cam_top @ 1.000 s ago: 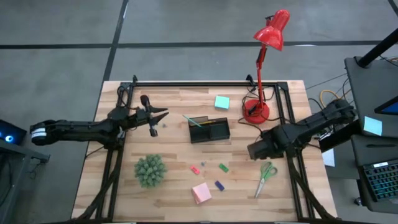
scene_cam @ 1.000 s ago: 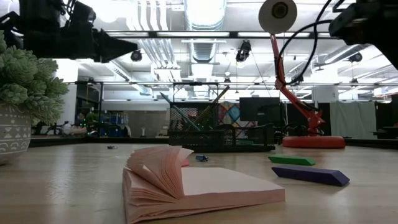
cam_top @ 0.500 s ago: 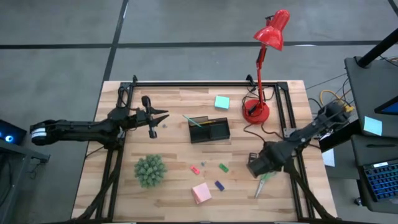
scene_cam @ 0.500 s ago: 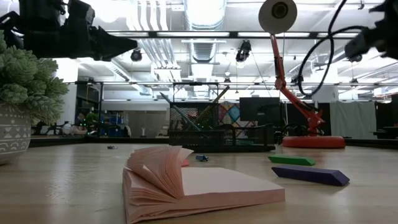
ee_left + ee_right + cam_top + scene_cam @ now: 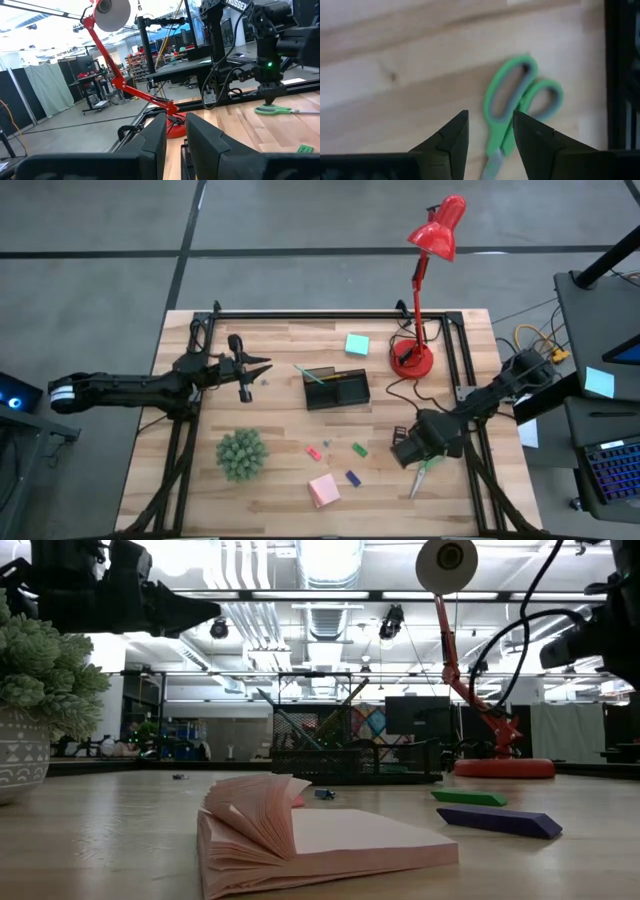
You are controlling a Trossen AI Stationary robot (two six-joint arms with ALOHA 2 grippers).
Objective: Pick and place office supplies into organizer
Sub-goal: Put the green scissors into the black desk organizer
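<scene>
From above, the right pincer (image 5: 408, 450) is seen poised over the green-handled scissors (image 5: 428, 470) lying on the desk (image 5: 280, 340), well apart from the organizer (image 5: 336, 389). The left pincer (image 5: 255, 370) is held beside the organizer, fingers parted. In the right wrist view, the scissors (image 5: 515, 107) are framed between fingers (image 5: 451, 137) held apart, not touching.

The only lettering that can be read is in the left wrist view: white capitals on the dark upper housing of the other arm (image 5: 250, 10), cut by the picture's edge, showing what looks like "TROSSEN". Nothing readable appears in the high, low or right wrist views.
</scene>
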